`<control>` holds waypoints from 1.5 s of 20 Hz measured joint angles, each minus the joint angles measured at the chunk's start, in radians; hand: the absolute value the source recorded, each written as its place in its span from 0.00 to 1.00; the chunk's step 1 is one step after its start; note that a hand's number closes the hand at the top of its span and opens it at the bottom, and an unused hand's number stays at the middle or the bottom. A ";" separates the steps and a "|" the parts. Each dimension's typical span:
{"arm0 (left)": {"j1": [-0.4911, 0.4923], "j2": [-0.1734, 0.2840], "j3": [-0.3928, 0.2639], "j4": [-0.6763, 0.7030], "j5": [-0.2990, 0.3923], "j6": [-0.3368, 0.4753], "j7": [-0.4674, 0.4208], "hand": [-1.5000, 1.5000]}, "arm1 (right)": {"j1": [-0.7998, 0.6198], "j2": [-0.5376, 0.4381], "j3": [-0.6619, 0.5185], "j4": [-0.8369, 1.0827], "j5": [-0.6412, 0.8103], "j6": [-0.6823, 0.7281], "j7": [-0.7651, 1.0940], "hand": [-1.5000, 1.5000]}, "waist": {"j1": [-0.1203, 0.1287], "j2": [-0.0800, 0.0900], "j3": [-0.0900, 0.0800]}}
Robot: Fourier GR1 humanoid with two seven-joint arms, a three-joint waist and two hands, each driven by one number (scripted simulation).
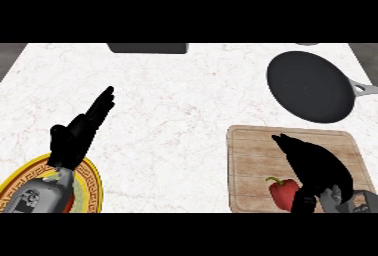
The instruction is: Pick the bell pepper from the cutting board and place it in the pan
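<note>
We note the left hand (77,131) resting above a patterned plate (90,175), fingers straight, holding nothing. The right hand (314,162) hovers over the cutting board (247,150), fingers extended, not yet closed. The bell pepper (281,193) lies just left of its palm. We advise lowering and curling around the pepper before lifting toward the pan (310,85) ahead.

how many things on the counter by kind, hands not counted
bell pepper, red: 1
cutting board, wood: 1
pan, black: 1
plate, yellow patterned rim: 1
dark object at the far edge, cut off, kind unclear: 1
total: 5
</note>
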 measured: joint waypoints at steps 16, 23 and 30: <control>0.034 -0.013 0.027 -0.027 -0.022 -0.018 0.000 0.50 | 0.012 0.045 0.063 0.067 0.115 0.038 0.021 0.00 | -0.010 -0.001 0.002; 0.034 -0.037 0.035 -0.026 -0.041 -0.028 0.010 0.50 | 0.043 0.093 0.060 0.131 0.193 0.061 -0.036 1.00 | -0.011 -0.001 0.002; 0.032 -0.055 0.058 0.003 -0.061 -0.051 -0.015 0.50 | 0.072 0.111 0.039 0.120 0.228 0.117 -0.090 1.00 | -0.013 -0.006 -0.003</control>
